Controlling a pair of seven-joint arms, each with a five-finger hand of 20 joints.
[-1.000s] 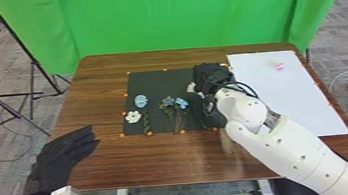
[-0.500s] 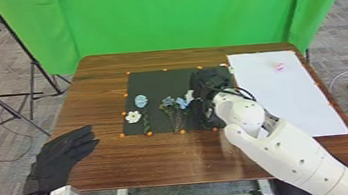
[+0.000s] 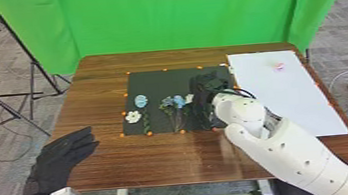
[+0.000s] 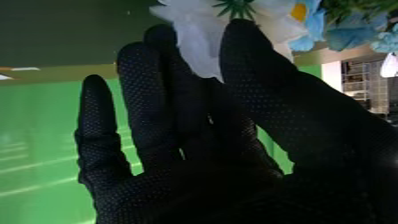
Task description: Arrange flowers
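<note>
over black matting [image 3: 154, 81], our right hand [image 4: 259, 75] releases a white flower [image 4: 197, 40], likely light, easily crushed, best held by its stem, our left hand [image 3: 61, 157] loose-fingered

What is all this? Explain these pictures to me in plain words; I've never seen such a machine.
This is a robot with two white arms, each ending in black-gloved fingers. The head view looks down from its head; the right wrist view looks along its right hand. The brown table bears a dark mat with blue flowers and a small white flower, plus a white sheet with something pink. Over the mat, the right hand is releasing another white flower. The left hand is open by the table's near left corner.
</note>
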